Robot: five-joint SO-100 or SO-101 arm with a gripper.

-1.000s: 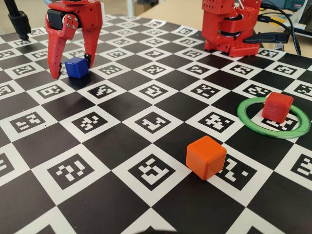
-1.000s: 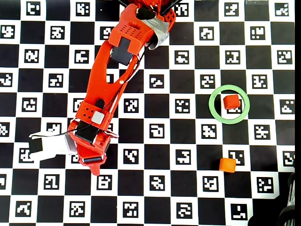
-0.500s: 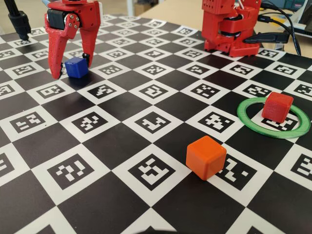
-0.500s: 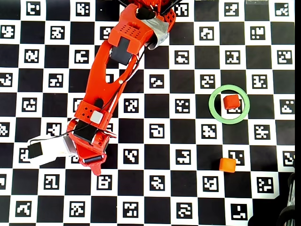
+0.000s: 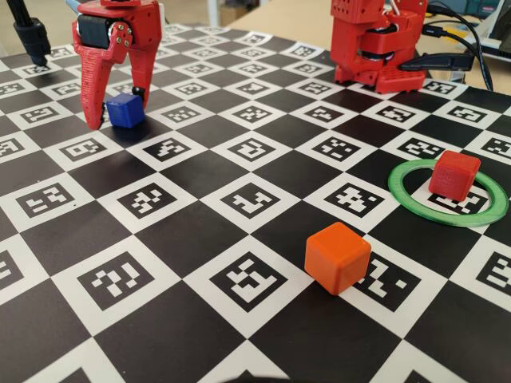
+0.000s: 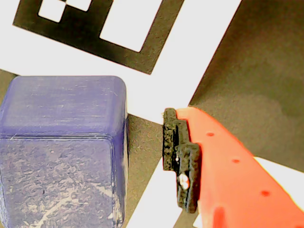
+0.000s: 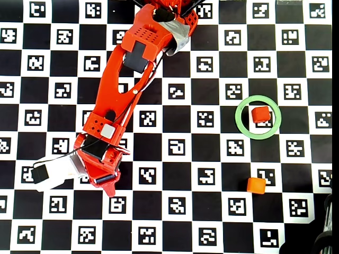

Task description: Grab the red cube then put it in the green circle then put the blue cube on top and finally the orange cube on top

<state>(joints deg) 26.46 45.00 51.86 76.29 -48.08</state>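
Observation:
The blue cube (image 5: 124, 111) sits on the checkered board at the far left of the fixed view. My red gripper (image 5: 118, 112) stands open around it, one finger on each side. In the wrist view the blue cube (image 6: 61, 156) fills the lower left. A black finger pad (image 6: 180, 161) stands a small gap to its right, not touching; the other finger is out of frame. In the overhead view the gripper (image 7: 106, 182) hides the blue cube. The red cube (image 5: 453, 175) (image 7: 260, 114) sits inside the green circle (image 5: 443, 217) (image 7: 238, 117). The orange cube (image 5: 337, 257) (image 7: 256, 184) lies in front of the ring.
The red arm base (image 5: 375, 48) with its cables stands at the back right of the fixed view. A black stand (image 5: 32, 36) is at the back left. The arm (image 7: 132, 79) stretches diagonally over the board's left half in the overhead view.

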